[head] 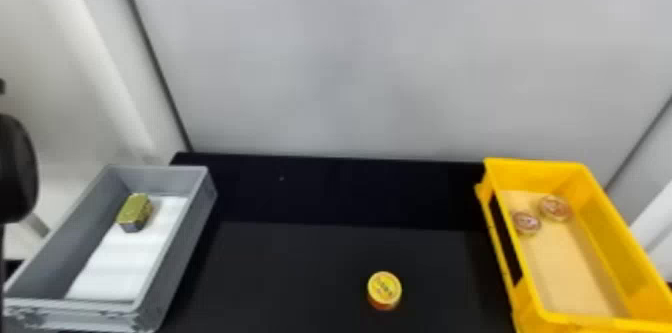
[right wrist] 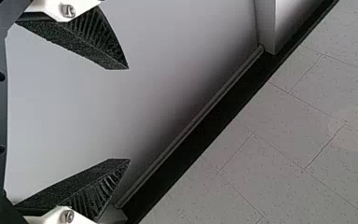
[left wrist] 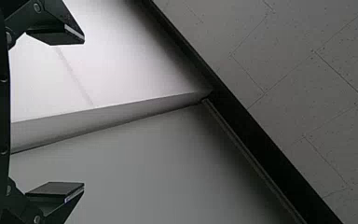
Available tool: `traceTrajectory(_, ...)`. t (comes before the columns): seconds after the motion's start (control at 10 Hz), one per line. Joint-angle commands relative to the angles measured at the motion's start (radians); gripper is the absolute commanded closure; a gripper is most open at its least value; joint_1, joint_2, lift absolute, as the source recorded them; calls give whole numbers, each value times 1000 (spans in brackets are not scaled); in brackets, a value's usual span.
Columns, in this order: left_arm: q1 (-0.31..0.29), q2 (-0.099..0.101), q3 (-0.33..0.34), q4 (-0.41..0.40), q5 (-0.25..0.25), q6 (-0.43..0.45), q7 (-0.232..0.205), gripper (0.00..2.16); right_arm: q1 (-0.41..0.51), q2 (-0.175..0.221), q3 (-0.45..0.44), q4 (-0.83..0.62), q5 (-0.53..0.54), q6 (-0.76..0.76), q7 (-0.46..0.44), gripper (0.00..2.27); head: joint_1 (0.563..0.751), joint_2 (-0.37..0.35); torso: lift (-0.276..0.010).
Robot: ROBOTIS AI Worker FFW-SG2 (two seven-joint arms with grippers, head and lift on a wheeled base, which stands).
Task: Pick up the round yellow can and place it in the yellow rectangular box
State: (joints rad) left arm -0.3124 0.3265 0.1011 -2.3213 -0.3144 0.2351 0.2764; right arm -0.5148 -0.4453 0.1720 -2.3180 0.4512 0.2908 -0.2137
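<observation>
Standing upright on the black table (head: 300, 267), the round yellow can (head: 384, 287) was between the gray box (head: 175, 257) and the yellow rectangular box (head: 595, 212); the left gripper (left wrist: 83, 113) and right gripper (right wrist: 128, 114) both gaped wide, empty.

head view looks down onto black tabletop (head: 300, 267)

Robot's left pincer (left wrist: 81, 113) and right pincer (right wrist: 128, 114), both with fingers spread wide.
At the head view's left edge is a dark, rounded part of the left arm (head: 17, 169). In the left wrist view, two black, angular fingers with flat pads (left wrist: 56, 189) stand well apart, facing each other across a gap. In the right wrist view, two black, rough-textured, ribbed fingers (right wrist: 86, 44) taper to blunt tips, also well apart, joined to pale brackets (right wrist: 51, 217) with round screws.
</observation>
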Motion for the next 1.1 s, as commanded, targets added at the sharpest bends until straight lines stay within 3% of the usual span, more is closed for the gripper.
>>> traceTrajectory(0.0,-1,-1,6,-6,0,1,0,163,1,2,12,-15,-21,82,-13,70,663,54,-10)
traceTrajectory(0.1,-2,-4,3,-4,0,1,0,162,2,11,17,-40,-147,240,-87,82,663,54,-10)
traceTrajectory(0.3,1,-3,6,-4,0,1,0,162,12,108,-78,-67,-362,533,-138,117,663,54,-10)
traceTrajectory(0.5,-2,-1,5,-3,0,1,-2,162,25,175,-135,-63,-399,797,-107,117,663,54,-10)
traceTrajectory(0.7,-5,-1,2,2,0,4,-3,162,10,189,-163,16,-397,1048,106,114,663,54,-10)
traceTrajectory(0.9,-10,-13,5,10,-3,3,-9,162,39,180,-178,106,-399,1110,297,116,663,54,-10)
traceTrajectory(1.0,-14,-16,3,13,-3,-5,-8,163,72,181,-177,147,-399,1112,350,116,663,54,-10)
